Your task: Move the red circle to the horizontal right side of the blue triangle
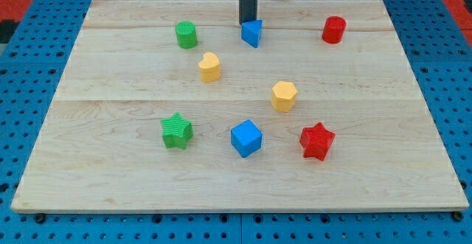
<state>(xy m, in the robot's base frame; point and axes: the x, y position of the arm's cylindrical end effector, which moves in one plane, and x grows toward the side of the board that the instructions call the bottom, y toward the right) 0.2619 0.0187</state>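
Camera view: one overhead-angled look at the wooden board (110,178).
My tip (248,21): upper centre, touching the blue triangle's (252,32) top-left; a bare rod, no jaws.
Red circle (334,29): upper right, already level with the triangle, well apart.
Room: bare board between them; top edge near.

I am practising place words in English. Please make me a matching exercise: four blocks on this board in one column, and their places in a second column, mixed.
Blocks:
1. red circle
2. green star
3. blue cube
4. green cylinder

Places:
a. bottom row, middle
b. top right
c. top left
d. bottom row, left

Pairs: 1-b, 2-d, 3-a, 4-c
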